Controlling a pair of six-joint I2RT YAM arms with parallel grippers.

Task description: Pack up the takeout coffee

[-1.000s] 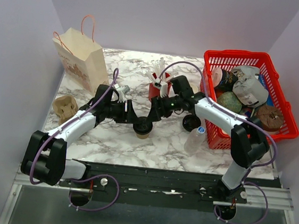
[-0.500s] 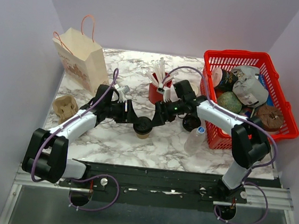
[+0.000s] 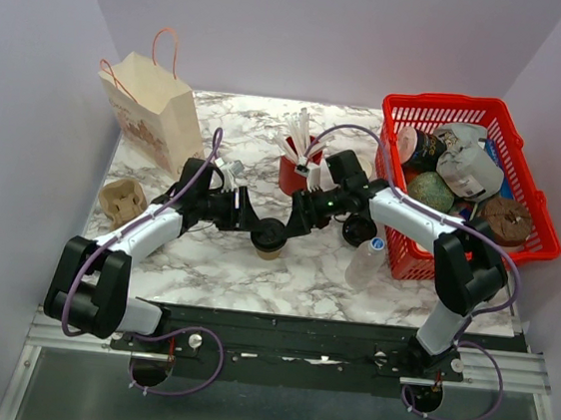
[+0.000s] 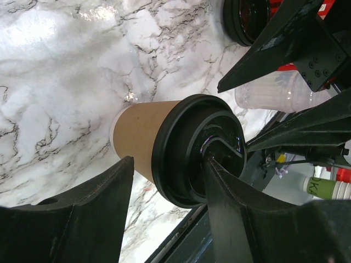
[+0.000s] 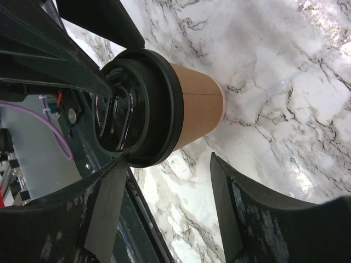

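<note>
The takeout coffee [image 3: 269,237], a tan paper cup with a black lid, stands on the marble table [image 3: 205,262] between both arms. My left gripper [image 3: 246,220] reaches it from the left and my right gripper [image 3: 296,222] from the right. In the left wrist view the cup [image 4: 141,137] sits between the tips of my open left gripper [image 4: 167,164], and one fingertip [image 4: 215,171] rests against the lid. In the right wrist view the cup [image 5: 194,112] lies just beyond my open right gripper [image 5: 170,159], and one fingertip [image 5: 112,181] touches the lid rim.
A paper bag [image 3: 155,112] stands at the back left, with a cardboard cup carrier [image 3: 121,201] in front of it. A red cup [image 3: 293,171] of utensils stands behind the coffee. A loose black lid [image 3: 359,228], a clear plastic bottle [image 3: 367,261] and a full red basket [image 3: 476,115] are on the right.
My right gripper has drawn back a little to the right, away from the cup. The left arm and the cup have barely moved.
</note>
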